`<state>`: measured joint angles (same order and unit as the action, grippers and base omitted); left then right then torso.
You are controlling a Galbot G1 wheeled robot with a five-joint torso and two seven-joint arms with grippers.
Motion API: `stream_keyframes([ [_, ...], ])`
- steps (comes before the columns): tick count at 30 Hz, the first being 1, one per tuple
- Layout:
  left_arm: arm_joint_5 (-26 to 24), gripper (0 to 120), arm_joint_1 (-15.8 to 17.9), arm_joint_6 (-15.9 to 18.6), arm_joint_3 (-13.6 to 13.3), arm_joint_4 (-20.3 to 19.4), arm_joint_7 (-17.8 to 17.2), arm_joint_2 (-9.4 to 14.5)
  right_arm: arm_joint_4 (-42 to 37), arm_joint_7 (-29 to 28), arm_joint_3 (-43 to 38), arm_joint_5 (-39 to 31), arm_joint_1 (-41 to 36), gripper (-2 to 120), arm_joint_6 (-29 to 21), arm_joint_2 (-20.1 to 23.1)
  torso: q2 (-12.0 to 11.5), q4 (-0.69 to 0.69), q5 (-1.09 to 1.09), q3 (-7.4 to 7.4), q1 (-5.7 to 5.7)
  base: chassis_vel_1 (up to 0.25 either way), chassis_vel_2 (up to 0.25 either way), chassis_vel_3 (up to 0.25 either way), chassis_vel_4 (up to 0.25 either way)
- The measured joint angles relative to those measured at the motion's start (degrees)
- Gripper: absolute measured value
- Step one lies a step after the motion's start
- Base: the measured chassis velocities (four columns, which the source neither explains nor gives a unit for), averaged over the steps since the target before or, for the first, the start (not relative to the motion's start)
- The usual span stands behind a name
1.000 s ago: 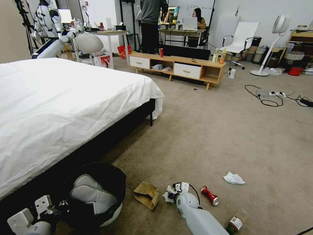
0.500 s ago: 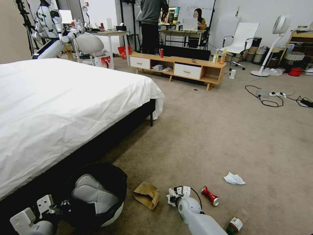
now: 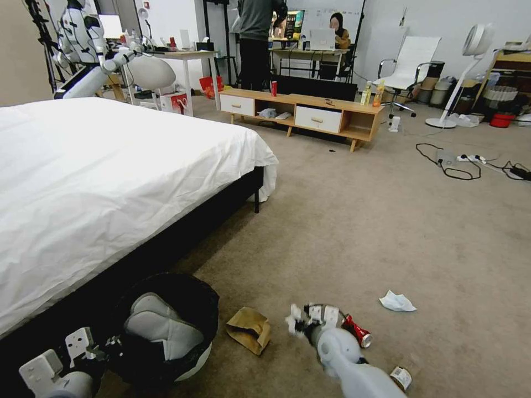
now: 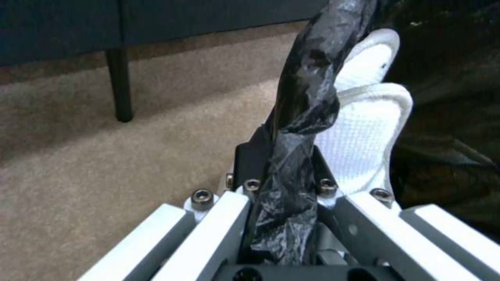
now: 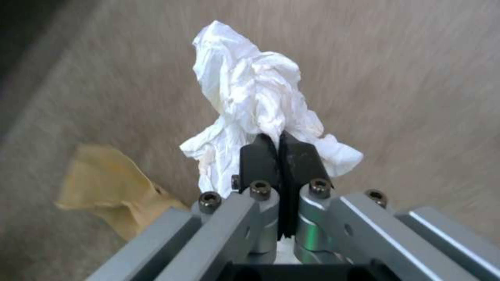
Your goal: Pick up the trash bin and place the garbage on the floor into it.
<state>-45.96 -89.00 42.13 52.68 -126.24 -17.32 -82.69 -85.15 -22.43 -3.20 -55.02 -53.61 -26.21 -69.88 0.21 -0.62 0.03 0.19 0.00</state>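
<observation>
Bin (image 3: 166, 331): white, black-lined, beside the bed (image 3: 110, 182); white padded item inside; left gripper (image 4: 284, 183) clamped on its bagged rim. Tissue (image 5: 250, 101): crumpled, pinched in the closed right gripper (image 5: 279, 156), above the floor (image 3: 359, 232). Paper bag (image 3: 250, 329): on carpet between bin and right gripper. Crushed can (image 3: 357, 331): just beside that gripper. Second tissue (image 3: 396, 302): farther right. Bottle (image 3: 399, 378): at the right arm.

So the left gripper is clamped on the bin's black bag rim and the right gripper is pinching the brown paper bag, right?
Not quite. The right gripper is pinching a crumpled white tissue, as the right wrist view shows; the brown paper bag lies on the carpet. The left gripper does clamp the trash bin's black bag rim.
</observation>
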Motion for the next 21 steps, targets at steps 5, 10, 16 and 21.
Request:
stream_keyframes([
  [5,-0.03,2,1.02,0.0,-1.13,0.75,-0.09,0.37,-15.38,-1.34,-3.94,-4.0,-2.61,0,0.12,11.47,0.01,-0.01,0.0,-0.01,0.0,0.0,0.0,0.0,0.0],
  [10,-0.18,2,1.69,0.0,-1.68,1.35,-0.18,0.7,-23.99,-1.52,-7.23,-7.39,-4.17,0,0.27,16.54,0.01,0.0,-0.03,-0.01,0.0,0.0,0.0,0.0,0.0],
  [16,-0.56,2,2.27,0.0,-2.53,2.03,-0.45,1.46,-35.69,-1.74,-9.64,-14.33,-3.48,0,0.94,20.74,0.02,0.01,-0.03,-0.01,0.0,0.0,0.0,0.0,0.0],
  [21,-0.57,2,2.31,0.0,-3.27,2.09,-0.63,2.15,-41.73,-1.68,-7.03,-19.56,0.24,0,1.72,22.1,0.02,0.0,-0.03,-0.01,0.0,0.0,0.0,0.0,0.0],
])
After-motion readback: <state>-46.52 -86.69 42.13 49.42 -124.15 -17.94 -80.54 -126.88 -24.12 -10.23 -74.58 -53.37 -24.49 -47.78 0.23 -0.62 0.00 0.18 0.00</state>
